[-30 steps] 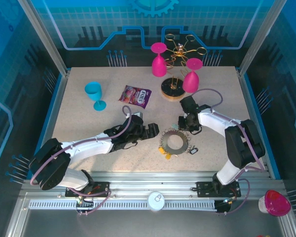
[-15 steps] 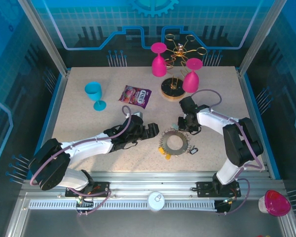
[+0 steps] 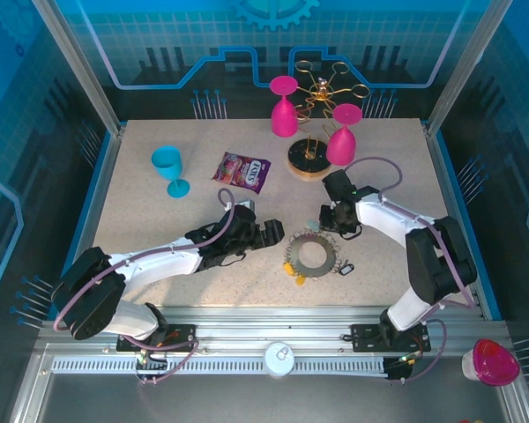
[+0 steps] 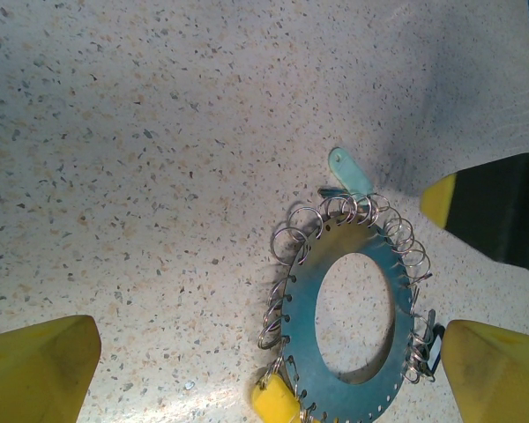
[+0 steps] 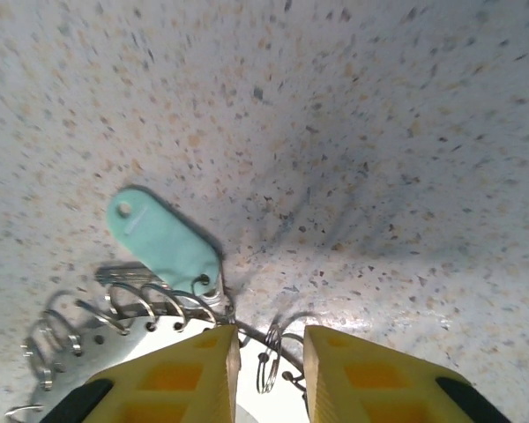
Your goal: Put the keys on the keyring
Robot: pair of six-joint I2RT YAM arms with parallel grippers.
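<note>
**Keyring flat on the table, one gripper wide, one nearly closed**

The speckled table (image 3: 141,220) carries the keyring (image 4: 301,344) near its front edge, between the two arms. The left gripper (image 3: 276,234) hovers above the table just beside the ring's left side, with its jaws spread fully wide and holding nothing. In its wrist view the yellow fingertips (image 4: 37,368) are cut off at the lower corners. The right gripper (image 5: 267,344) stands over the ring's far rim with its jaws drawn close, leaving only a narrow gap. A small wire loop (image 5: 261,366) sits in this gap, but I cannot tell whether the fingers pinch it, because the fingers hide part of it. The keyring is a flat grey disc with a big hole, and its near edge is cut off in the left wrist view. A pale teal tag (image 5: 163,238) lies flat just outside the far rim, a yellow tag (image 4: 275,401) at the near rim, and a dark tag (image 3: 346,270) at the right. The keys themselves are too small to make out among the loops
</note>
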